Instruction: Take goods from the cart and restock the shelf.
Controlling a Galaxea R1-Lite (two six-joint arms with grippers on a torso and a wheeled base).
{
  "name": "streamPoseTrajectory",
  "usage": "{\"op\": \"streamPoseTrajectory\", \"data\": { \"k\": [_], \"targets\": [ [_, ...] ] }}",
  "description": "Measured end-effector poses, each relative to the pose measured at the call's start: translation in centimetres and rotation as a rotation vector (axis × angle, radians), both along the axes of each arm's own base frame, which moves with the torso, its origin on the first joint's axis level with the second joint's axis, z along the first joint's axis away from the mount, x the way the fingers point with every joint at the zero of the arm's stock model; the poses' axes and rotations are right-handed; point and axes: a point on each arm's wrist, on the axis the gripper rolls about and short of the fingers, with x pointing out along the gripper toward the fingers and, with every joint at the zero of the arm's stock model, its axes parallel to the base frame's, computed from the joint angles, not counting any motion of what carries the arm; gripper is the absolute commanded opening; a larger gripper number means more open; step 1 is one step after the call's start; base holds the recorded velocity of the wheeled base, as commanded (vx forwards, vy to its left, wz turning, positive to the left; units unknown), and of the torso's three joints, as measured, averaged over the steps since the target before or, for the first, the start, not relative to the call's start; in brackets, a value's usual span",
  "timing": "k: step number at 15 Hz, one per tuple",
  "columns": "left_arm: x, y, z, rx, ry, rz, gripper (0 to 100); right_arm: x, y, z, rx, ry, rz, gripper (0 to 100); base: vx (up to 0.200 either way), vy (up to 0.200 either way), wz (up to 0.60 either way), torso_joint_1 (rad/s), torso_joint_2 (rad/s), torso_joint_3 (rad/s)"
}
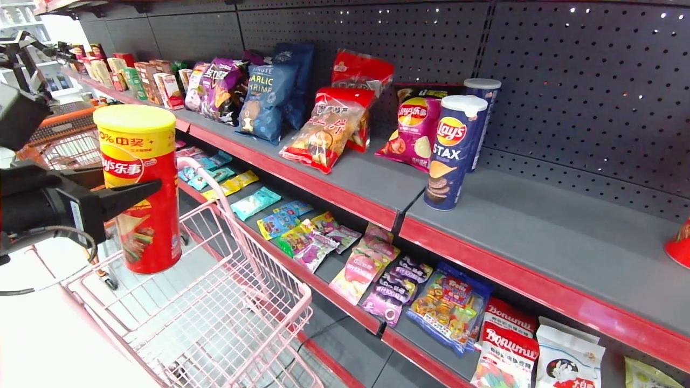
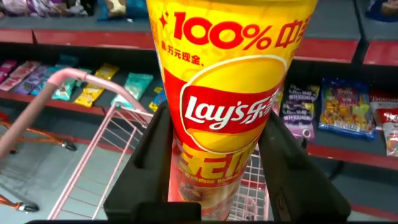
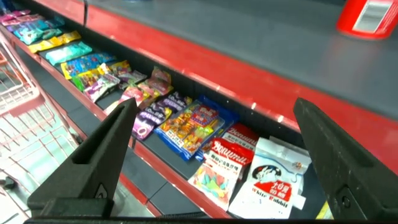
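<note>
At far left, over the cart [image 1: 215, 302], the left gripper [image 1: 141, 189] is clamped on the red can [image 1: 137, 140] mid-body, keeping it upright, probably so it can be set down standing. The can hangs above the basket, well apart from the shelf [image 1: 539, 231]. In the centre, blue cans [image 1: 450, 156] stand upright on that shelf, and the bare board to their right looks like the likely slot. The right gripper [image 3: 214, 107] hangs empty, jaws spread, over the lower bags [image 3: 193, 124], seemingly parked out of the way.
</note>
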Motion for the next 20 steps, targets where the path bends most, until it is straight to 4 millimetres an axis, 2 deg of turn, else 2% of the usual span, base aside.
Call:
{"op": "streamPoseTrajectory", "data": {
  "k": [10, 20],
  "targets": [
    [-2.1, 0.1, 1.8, -0.011, -0.105, -0.001, 0, 0.0, 0.0, 0.0, 0.000, 0.001, 0.000, 100, 0.000, 0.000, 0.00, 0.172, -0.39, -0.220],
    [-3.2, 0.2, 2.4, -0.090, -0.116, 0.016, 0, 0.0, 0.0, 0.0, 0.000, 0.001, 0.000, 100, 0.000, 0.000, 0.00, 0.150, -0.34, -0.184]
  ]
}}
